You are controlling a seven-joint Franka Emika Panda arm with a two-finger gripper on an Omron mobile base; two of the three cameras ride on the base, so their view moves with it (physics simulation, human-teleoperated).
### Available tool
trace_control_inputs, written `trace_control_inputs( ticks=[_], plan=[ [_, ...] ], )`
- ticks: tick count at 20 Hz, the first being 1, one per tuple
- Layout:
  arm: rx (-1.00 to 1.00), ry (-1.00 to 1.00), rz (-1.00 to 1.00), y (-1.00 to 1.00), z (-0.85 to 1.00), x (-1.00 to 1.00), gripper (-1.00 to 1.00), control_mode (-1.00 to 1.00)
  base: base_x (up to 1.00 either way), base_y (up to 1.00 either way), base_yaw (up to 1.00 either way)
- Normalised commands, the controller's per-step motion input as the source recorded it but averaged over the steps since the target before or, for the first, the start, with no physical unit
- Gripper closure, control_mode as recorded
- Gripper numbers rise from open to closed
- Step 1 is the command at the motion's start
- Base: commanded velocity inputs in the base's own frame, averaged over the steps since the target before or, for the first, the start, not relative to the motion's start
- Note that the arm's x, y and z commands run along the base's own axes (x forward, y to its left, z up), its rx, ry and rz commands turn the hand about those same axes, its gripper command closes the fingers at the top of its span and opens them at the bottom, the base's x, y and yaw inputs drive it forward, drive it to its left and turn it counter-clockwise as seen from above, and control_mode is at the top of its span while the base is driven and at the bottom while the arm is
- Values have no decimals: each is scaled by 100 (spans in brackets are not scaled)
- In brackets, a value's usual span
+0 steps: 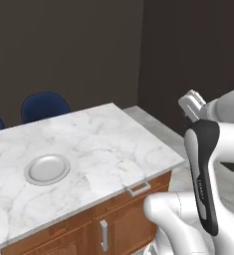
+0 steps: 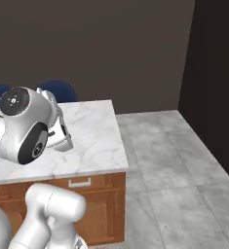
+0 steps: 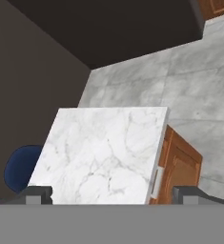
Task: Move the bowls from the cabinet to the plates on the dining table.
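I see gripper (image 3: 112,194) spread, empty, above dining table (image 1: 103,134); plate (image 1: 47,169) bare. Bowls likely rigid, slick; I'd pinch rim.

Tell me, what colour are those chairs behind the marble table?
Dark blue. The chairs show best in the left base view, tucked behind the dining table.
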Motion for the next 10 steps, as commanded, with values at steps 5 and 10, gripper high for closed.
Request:
trace_control_inputs(
  ticks=[5, 10],
  plan=[
    [0, 0, 0, 0, 0, 0, -100, 100, 0, 0, -25],
    [0, 0, 0, 0, 0, 0, -100, 100, 0, 0, -25]
  ],
)
